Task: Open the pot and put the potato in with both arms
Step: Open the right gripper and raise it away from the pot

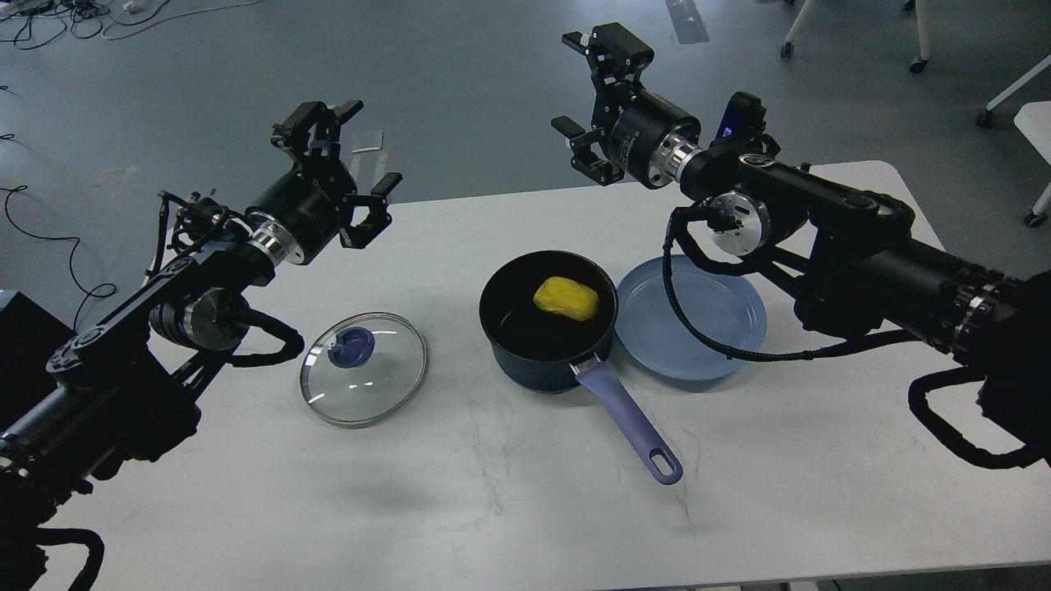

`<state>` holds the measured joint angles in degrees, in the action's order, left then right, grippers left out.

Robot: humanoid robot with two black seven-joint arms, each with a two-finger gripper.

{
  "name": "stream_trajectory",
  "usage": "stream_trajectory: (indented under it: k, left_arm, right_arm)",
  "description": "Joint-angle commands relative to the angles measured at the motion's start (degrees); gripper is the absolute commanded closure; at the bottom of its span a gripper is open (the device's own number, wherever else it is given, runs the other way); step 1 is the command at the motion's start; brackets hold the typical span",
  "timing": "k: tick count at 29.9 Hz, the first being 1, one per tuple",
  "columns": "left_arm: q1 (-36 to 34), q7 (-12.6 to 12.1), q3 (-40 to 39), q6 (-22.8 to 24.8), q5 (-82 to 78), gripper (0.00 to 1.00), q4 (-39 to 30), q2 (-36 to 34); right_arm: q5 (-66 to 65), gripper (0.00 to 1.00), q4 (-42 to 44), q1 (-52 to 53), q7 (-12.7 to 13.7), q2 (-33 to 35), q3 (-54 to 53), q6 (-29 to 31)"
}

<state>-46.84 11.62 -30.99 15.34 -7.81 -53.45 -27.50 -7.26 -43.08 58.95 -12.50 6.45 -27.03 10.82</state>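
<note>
A dark pot [548, 324] with a purple handle stands open in the middle of the white table [493, 509]. A yellow potato [565, 298] lies inside it. The glass lid [364, 369] with a blue knob lies flat on the table left of the pot. My left gripper [349, 160] is open and empty, raised above the table's far left edge. My right gripper [593, 98] is open and empty, raised high beyond the pot, above the table's far edge.
An empty blue plate [698, 328] sits right of the pot, touching it. The pot's handle points toward the front right. Beyond the table are grey floor, cables at top left and chair legs at top right.
</note>
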Motion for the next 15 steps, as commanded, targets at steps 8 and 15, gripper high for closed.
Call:
stream_trajectory:
  k: [8,15]
  left_arm:
    - [1.67,0.25,0.14,1.09,-0.01,0.02,0.1,-1.86]
    - [1.67,0.25,-0.13,1.09,0.08,0.02,0.01,-1.42]
  right_arm:
    - [4.35,0.0,0.01,-4.02,7.13,1.2,-4.61,5.97]
    - [4.71,0.0,-0.17,-4.8,8.55,1.11,-5.58,5.97]
